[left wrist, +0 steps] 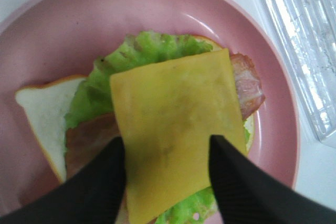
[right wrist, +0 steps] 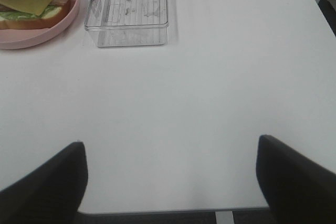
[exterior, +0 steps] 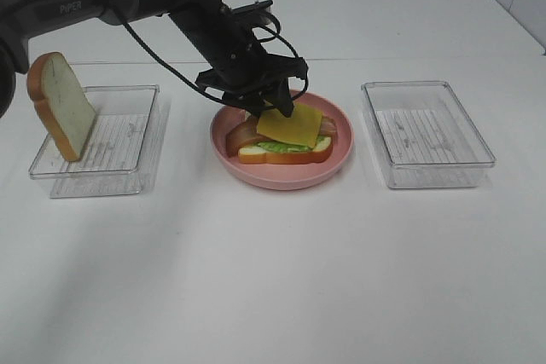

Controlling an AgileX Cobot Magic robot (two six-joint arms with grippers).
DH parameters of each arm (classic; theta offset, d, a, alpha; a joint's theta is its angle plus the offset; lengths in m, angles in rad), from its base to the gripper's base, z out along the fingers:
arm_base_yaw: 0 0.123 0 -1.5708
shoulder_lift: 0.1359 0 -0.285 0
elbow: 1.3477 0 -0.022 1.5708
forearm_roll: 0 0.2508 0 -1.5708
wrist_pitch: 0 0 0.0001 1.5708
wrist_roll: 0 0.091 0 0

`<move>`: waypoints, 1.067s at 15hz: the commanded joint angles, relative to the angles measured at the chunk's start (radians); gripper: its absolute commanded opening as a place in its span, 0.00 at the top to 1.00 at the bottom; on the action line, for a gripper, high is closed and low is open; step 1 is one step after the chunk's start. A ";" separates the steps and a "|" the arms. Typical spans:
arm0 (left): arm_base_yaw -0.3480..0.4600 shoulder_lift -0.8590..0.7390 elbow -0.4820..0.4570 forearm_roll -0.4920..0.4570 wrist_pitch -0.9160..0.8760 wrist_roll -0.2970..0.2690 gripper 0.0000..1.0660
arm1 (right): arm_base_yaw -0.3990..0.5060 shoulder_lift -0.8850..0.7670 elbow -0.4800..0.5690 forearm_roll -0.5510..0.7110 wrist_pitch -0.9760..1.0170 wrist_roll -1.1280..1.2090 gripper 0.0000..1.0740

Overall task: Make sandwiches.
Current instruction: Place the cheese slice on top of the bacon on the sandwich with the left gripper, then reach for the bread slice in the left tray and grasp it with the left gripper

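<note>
On the round pink plate point(exterior: 281, 178) lies an open-faced stack: a white bread slice point(left wrist: 42, 103) at the bottom, frilly green lettuce point(left wrist: 147, 48), reddish bacon point(left wrist: 249, 85) and a yellow cheese slice point(exterior: 292, 125) on top, slightly tilted. My left gripper point(exterior: 271, 112) hangs right over the stack with its jaws apart. Its black fingers point(left wrist: 100, 182) flank the far edge of the cheese point(left wrist: 173, 129). A second bread slice point(exterior: 61, 104) stands tilted at the left end of the left tray point(exterior: 111, 147). My right gripper point(right wrist: 170, 150) is open above bare table, out of the high view.
A clear plastic tray point(exterior: 426, 134) stands right of the plate with nothing in it; the right wrist view shows it point(right wrist: 128, 9) beside the plate point(right wrist: 31, 38). The left arm's cable loops above the plate. White tabletop spreads across the front.
</note>
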 commanded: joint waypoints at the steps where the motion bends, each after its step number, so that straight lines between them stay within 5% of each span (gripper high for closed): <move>1: -0.002 -0.032 -0.007 0.070 0.013 -0.052 0.28 | -0.002 -0.021 0.003 0.004 -0.008 -0.003 0.21; 4: -0.002 -0.085 -0.012 0.216 0.045 -0.086 0.24 | -0.002 -0.021 0.003 0.005 -0.008 -0.003 0.21; 7: -0.002 -0.144 -0.013 0.262 0.114 -0.106 0.24 | -0.002 -0.021 0.003 0.005 -0.008 -0.003 0.21; 9: -0.002 -0.220 -0.015 0.378 0.277 -0.226 0.21 | -0.002 -0.021 0.003 0.005 -0.008 -0.003 0.21; 11: 0.006 -0.277 -0.014 0.492 0.365 -0.270 0.11 | -0.002 -0.021 0.003 0.005 -0.008 -0.003 0.21; 13: 0.017 -0.323 -0.014 0.504 0.365 -0.270 0.10 | -0.002 -0.021 0.003 0.005 -0.008 -0.003 0.21; 16: 0.147 -0.428 0.034 0.495 0.365 -0.270 0.11 | -0.002 -0.021 0.003 0.005 -0.008 -0.003 0.21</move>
